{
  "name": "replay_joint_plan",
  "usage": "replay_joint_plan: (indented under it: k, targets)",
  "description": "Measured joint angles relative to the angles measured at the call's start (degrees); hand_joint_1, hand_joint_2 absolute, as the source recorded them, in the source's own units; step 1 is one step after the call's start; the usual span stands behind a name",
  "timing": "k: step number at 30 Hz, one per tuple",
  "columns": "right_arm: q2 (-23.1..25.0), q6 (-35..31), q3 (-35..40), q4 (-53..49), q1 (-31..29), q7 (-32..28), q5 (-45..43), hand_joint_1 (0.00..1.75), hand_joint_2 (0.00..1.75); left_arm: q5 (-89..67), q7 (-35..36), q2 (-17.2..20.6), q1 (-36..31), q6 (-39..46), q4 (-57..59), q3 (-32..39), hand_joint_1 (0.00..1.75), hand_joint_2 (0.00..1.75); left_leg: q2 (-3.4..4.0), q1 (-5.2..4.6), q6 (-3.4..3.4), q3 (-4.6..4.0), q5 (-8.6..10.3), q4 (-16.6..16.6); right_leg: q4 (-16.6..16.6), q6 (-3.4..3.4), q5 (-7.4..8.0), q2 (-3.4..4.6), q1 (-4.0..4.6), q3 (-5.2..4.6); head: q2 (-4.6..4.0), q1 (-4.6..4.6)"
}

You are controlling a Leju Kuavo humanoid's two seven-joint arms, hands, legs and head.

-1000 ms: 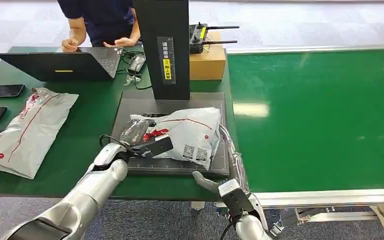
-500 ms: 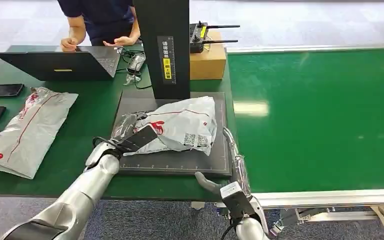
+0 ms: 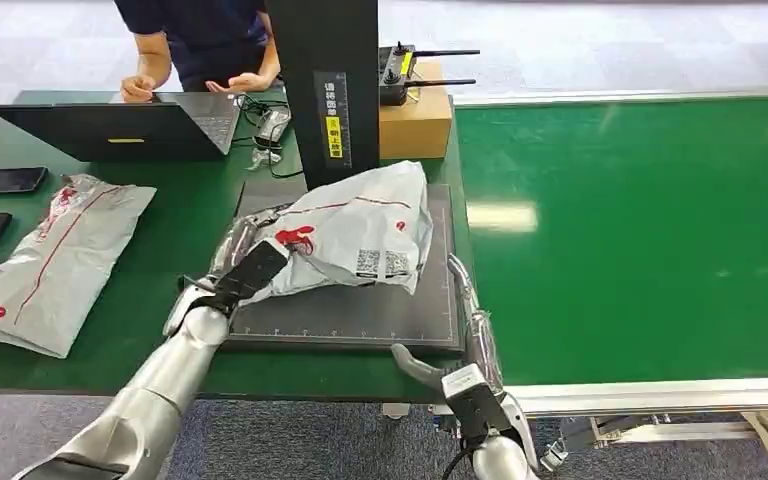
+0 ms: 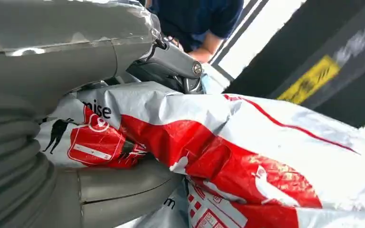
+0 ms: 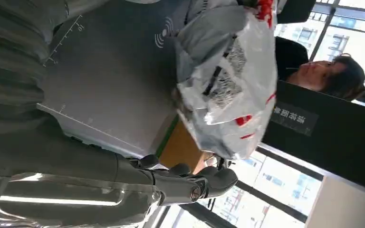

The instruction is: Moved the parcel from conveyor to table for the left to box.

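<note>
Alongside the green conveyor belt (image 3: pixel 640 230), a green bench (image 3: pixel 170 230) carries a dark scanning mat (image 3: pixel 360 310), an open laptop (image 3: pixel 110 130) and a second grey mailer (image 3: pixel 50 260). Left hand (image 3: pixel 235 275) grips the white-and-red plastic parcel (image 3: pixel 360 235), lifted higher than a second ago; right hand (image 3: pixel 450 330) hangs open at the bench edge.

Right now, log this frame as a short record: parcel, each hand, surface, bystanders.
parcel: grey mailer with red print, lifted at one end over the dark scanner pad
left hand: left hand grips the parcel's near end, fingers wrapped over it
right hand: right hand at the pad's near right corner, holding nothing, apart from the parcel
other parcel: second grey mailer flat on the green table
conveyor: green belt
bystander: person behind a laptop
</note>
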Motion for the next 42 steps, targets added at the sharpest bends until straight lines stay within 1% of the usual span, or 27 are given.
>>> replay_joint_plan:
  k: [11,18,30,36,42]
  targets:
    - [0.00,-0.28,-0.57,0.17,0.01,-0.63,-0.89,0.00,1.75,7.55,-2.27,4.19,1.98,2.78,-7.73,2.53,1.75,1.75,0.00,0.01,0.00,-0.01,0.00,0.00,0.01,0.00,-0.01,0.00,0.01,-0.01,0.00,0.00]
    - [0.00,-1.09,-1.01,0.28,0.64,-1.05,-1.20,0.00,1.75,9.68,-2.93,5.70,2.52,5.34,-9.57,3.80,1.75,1.75,0.00,0.00,0.00,-0.02,0.00,0.00,0.00,0.00,-0.01,0.00,0.00,-0.01,0.00,0.00]
    - [0.00,-2.12,-1.14,0.28,1.47,-1.14,-1.20,0.00,1.75,11.60,-1.86,8.07,2.90,11.48,-9.50,7.48,1.75,1.75,0.02,0.01,0.00,-0.03,0.00,0.00,0.00,-0.01,0.00,0.02,0.01,-0.04,0.00,0.00]
    - [0.00,-2.69,-1.40,0.13,2.17,-1.31,-1.46,0.00,1.75,17.04,-4.24,11.49,2.08,12.81,-7.10,11.80,1.75,1.75,0.06,0.03,-0.01,-0.04,0.00,-0.02,0.01,-0.02,-0.01,0.07,0.04,-0.07,0.00,0.00]
    - [-0.02,-1.70,-1.42,0.13,2.05,-1.38,-2.03,0.00,1.75,20.69,-5.81,14.36,3.02,13.70,-5.57,16.32,1.75,1.75,0.05,0.03,-0.01,-0.11,0.00,-0.02,0.01,-0.02,-0.01,0.07,0.05,-0.12,0.00,0.00]
